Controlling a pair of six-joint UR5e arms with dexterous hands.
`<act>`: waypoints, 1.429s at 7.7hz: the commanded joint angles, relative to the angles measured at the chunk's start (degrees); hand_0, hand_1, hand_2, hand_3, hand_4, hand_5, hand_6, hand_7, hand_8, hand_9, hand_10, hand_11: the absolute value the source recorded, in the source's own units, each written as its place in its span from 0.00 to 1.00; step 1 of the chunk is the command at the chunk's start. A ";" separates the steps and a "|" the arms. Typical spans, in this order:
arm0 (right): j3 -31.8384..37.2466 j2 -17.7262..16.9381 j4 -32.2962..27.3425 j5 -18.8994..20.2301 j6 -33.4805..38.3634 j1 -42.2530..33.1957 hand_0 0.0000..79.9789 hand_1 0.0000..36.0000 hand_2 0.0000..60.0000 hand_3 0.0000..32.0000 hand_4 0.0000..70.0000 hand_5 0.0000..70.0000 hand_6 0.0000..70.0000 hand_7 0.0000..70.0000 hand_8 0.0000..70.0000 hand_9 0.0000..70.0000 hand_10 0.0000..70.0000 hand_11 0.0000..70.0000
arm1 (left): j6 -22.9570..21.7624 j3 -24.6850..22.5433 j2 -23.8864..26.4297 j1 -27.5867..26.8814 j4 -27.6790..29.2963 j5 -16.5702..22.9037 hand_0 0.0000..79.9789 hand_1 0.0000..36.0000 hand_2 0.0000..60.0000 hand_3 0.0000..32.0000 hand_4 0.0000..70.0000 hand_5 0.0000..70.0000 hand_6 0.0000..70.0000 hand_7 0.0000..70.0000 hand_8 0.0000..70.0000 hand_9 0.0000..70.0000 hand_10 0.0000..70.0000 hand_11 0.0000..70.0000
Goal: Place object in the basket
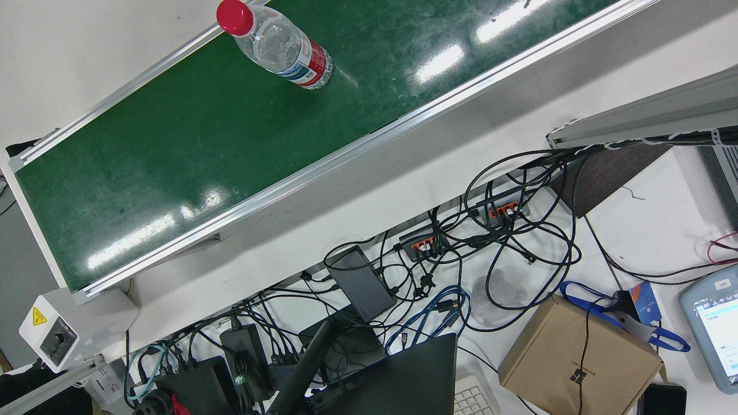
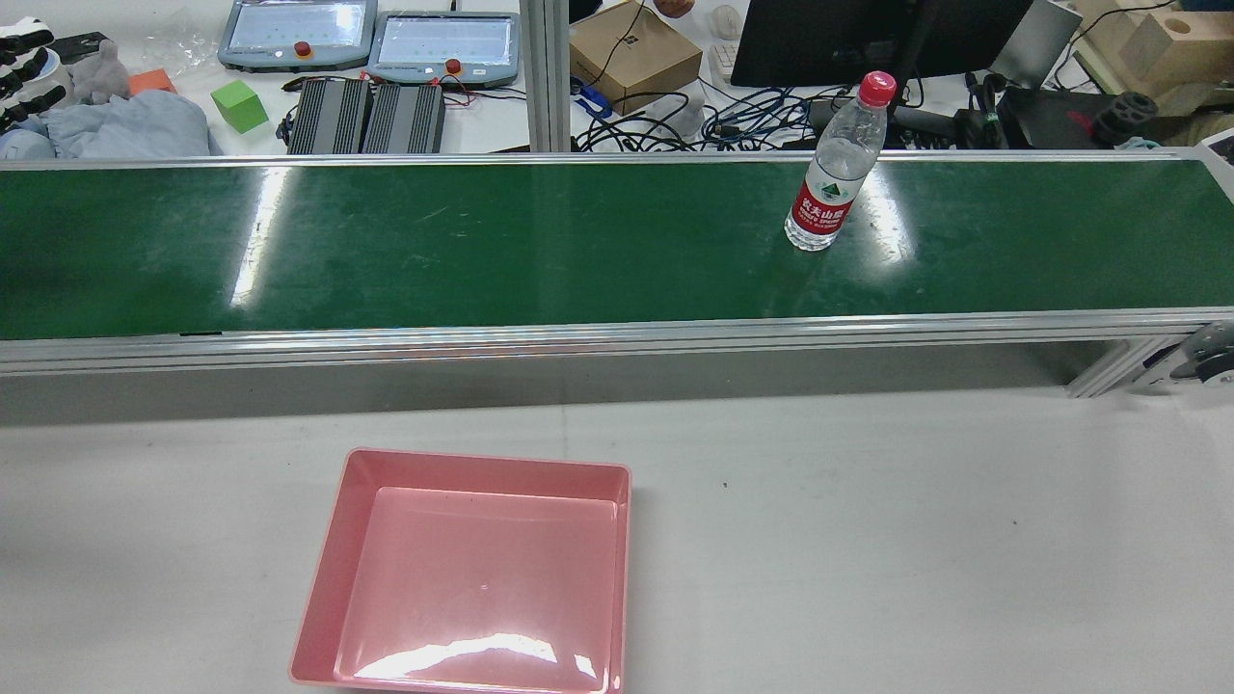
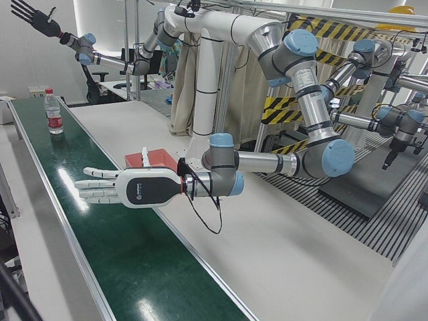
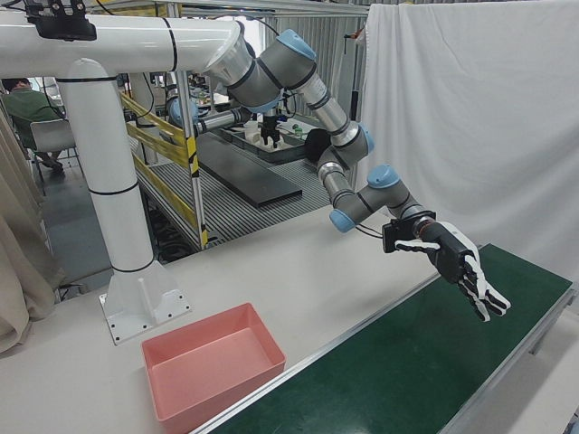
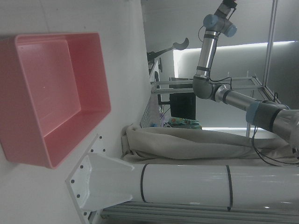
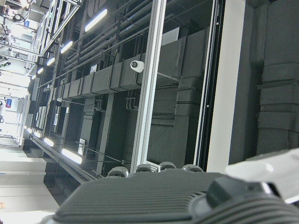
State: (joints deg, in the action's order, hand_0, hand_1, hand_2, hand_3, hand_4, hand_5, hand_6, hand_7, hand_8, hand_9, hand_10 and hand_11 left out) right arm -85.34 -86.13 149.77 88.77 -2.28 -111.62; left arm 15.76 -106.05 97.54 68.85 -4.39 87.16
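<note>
Red-capped clear plastic water bottle [image 2: 837,173] stands upright on the long green belt surface [image 2: 482,251], at the upper right of the rear view. Pink square plastic basket [image 2: 337,569] sits on the white surface [image 2: 868,530] at the bottom, well apart from the bottle. White left hand [image 3: 127,188] hovers over the belt, fingers spread, holding nothing. Black right hand [image 3: 30,15] is raised high at the upper left, fingers spread too.

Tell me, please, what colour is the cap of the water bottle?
The cap of the water bottle is red; the front view shows it best.
</note>
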 commanded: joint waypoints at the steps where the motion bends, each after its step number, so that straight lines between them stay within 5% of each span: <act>1: 0.00 0.00 0.00 0.00 0.00 0.00 0.00 0.00 0.00 0.00 0.00 0.00 0.00 0.00 0.00 0.00 0.00 0.00 | 0.24 0.05 -0.07 -0.12 0.00 -0.06 0.62 0.25 0.00 0.00 0.19 0.22 0.04 0.03 0.04 0.03 0.09 0.14; 5: -0.09 0.00 0.00 0.00 0.00 0.00 0.00 0.00 0.00 0.00 0.00 0.00 0.00 0.00 0.00 0.00 0.00 0.00 | 0.33 0.14 -0.51 0.06 -0.17 -0.41 0.63 0.25 0.00 0.00 0.19 0.13 0.05 0.03 0.04 0.03 0.10 0.16; 11: -0.09 0.00 0.00 0.00 0.00 0.00 0.00 0.00 0.00 0.00 0.00 0.00 0.00 0.00 0.00 0.00 0.00 0.00 | 0.33 0.22 -0.51 0.32 -0.26 -0.50 0.62 0.21 0.00 0.00 0.16 0.18 0.04 0.02 0.04 0.03 0.09 0.14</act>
State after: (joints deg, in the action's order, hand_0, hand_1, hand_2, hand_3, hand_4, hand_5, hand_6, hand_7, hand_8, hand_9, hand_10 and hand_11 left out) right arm -85.42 -86.13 149.77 88.77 -2.28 -111.62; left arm 16.17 -105.82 97.03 69.07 -4.65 86.66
